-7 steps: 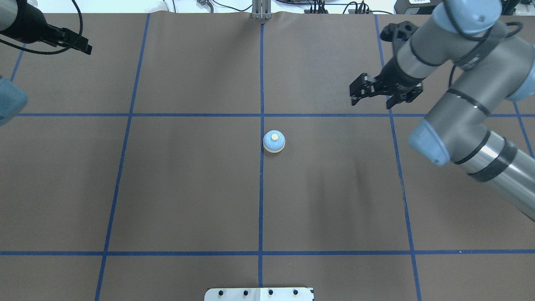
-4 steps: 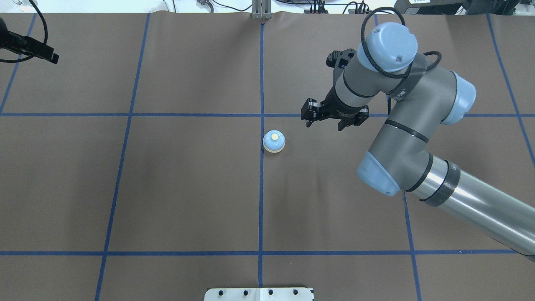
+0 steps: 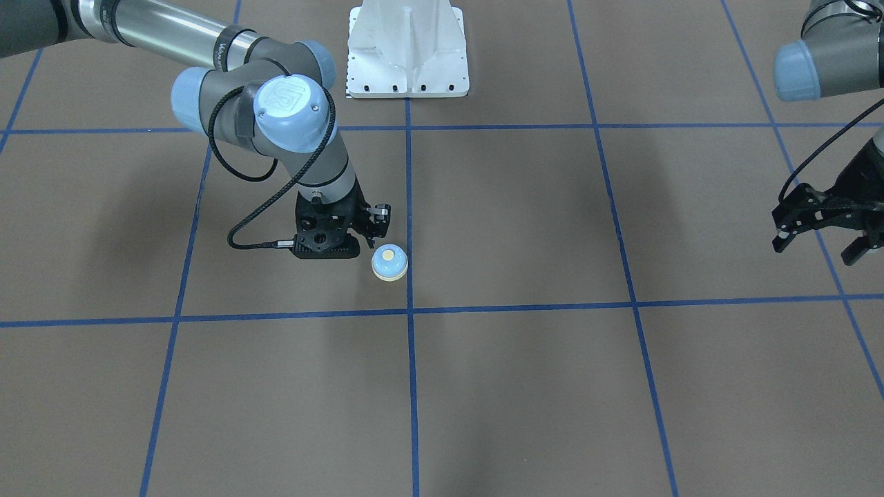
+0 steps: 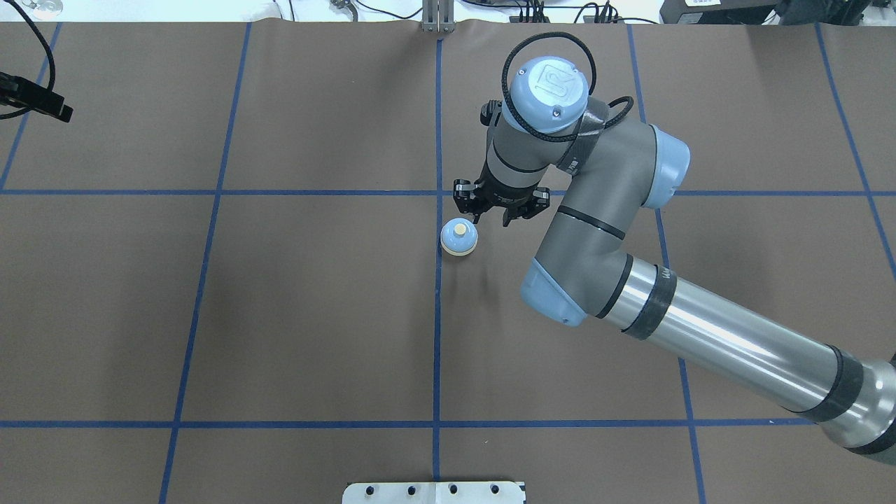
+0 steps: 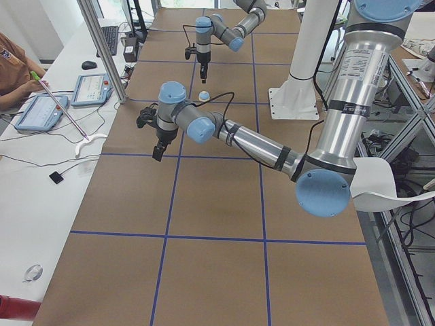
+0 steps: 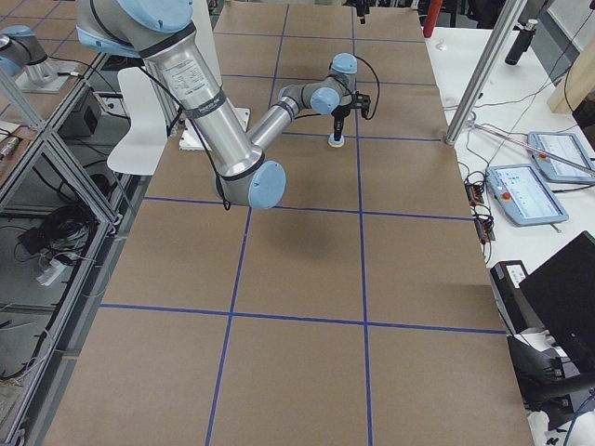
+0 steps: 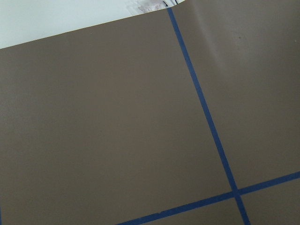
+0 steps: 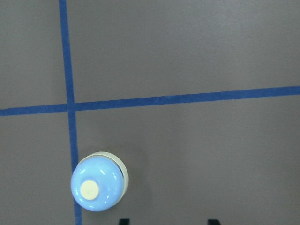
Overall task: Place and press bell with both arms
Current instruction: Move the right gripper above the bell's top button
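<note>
The light-blue bell point(image 4: 459, 238) with its cream button stands upright on the brown table mat by the centre tape line. It also shows in the front view point(image 3: 389, 263) and low left in the right wrist view point(image 8: 98, 182). My right gripper point(image 4: 488, 214) is open and empty. It hovers just beyond the bell and slightly to its right, not touching it, and its fingertips point(image 8: 212, 221) show at the bottom edge of the wrist view. My left gripper point(image 3: 820, 238) is open and empty, far off at the table's left side point(image 4: 38, 105).
Blue tape lines point(image 4: 437, 336) divide the mat into squares. The white bolted pedestal point(image 3: 407, 48) stands at the robot's side of the table. A metal post point(image 4: 437, 17) stands at the far edge. Tablets and a person are at a side desk point(image 5: 61, 109).
My right arm has swung left, from the table's right side to just beside the bell, its gripper still open. My left gripper has drawn further back to the left. The bell has not moved.
</note>
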You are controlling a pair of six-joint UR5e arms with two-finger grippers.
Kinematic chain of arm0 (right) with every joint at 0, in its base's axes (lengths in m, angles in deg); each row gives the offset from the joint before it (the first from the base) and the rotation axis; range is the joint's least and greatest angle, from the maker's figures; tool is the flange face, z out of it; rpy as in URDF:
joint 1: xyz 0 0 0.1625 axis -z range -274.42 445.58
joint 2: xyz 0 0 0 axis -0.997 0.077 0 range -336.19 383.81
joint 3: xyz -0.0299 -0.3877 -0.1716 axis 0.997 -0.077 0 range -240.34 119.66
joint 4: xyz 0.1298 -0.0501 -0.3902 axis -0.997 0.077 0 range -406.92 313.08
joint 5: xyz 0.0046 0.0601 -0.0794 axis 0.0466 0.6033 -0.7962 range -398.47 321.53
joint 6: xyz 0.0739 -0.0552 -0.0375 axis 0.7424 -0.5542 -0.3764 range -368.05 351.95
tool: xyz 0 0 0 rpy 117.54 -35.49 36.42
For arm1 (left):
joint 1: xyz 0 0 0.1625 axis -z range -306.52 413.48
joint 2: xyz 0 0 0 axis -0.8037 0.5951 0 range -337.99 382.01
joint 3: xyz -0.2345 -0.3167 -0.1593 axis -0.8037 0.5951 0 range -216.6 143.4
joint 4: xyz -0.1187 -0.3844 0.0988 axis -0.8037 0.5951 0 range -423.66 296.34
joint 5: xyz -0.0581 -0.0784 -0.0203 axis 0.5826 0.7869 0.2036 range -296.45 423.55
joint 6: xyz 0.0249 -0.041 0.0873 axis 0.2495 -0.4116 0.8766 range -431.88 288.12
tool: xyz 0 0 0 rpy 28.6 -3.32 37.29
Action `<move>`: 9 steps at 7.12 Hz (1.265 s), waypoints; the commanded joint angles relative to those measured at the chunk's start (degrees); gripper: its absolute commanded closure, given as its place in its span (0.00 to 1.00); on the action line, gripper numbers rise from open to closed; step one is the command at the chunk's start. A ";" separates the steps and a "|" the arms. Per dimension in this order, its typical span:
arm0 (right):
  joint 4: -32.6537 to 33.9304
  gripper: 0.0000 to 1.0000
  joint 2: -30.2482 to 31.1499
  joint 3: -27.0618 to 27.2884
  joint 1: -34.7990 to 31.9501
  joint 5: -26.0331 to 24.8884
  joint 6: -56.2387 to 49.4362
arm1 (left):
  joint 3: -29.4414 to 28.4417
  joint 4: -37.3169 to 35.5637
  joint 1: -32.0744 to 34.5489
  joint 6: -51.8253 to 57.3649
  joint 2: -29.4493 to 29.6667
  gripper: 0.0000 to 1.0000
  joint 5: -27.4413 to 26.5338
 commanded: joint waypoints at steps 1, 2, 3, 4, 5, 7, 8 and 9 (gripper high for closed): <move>0.07 0.63 -2.10 -1.33 0.94 -1.33 0.02 | 4.23 -14.54 0.32 5.12 0.31 0.00 -0.03; -0.01 0.68 -2.90 -2.38 1.29 -1.77 0.02 | 6.17 -20.36 0.75 7.86 0.40 0.00 -0.38; -0.01 0.71 -4.82 -4.56 1.38 -1.86 0.02 | 6.19 -21.47 1.28 10.93 -0.20 0.00 -0.82; -0.10 0.71 -6.32 -6.76 1.29 -1.87 -0.07 | 6.19 -21.48 1.46 11.83 -0.47 0.00 -0.82; -0.10 0.76 -6.16 -7.04 1.29 -1.87 -0.16 | 5.93 -21.48 1.46 11.84 -0.47 0.00 -0.91; -0.28 0.84 -6.24 -8.27 1.29 -3.70 -0.24 | 6.01 -21.39 1.46 11.84 -0.47 0.00 -0.91; -0.28 0.91 -6.24 -8.36 1.29 -3.71 -0.24 | 6.01 -21.39 1.46 11.84 -0.39 0.00 -0.91; -0.28 0.97 -6.42 -8.28 1.29 -3.71 -0.07 | 5.84 -21.39 1.55 11.93 -0.39 0.00 -0.91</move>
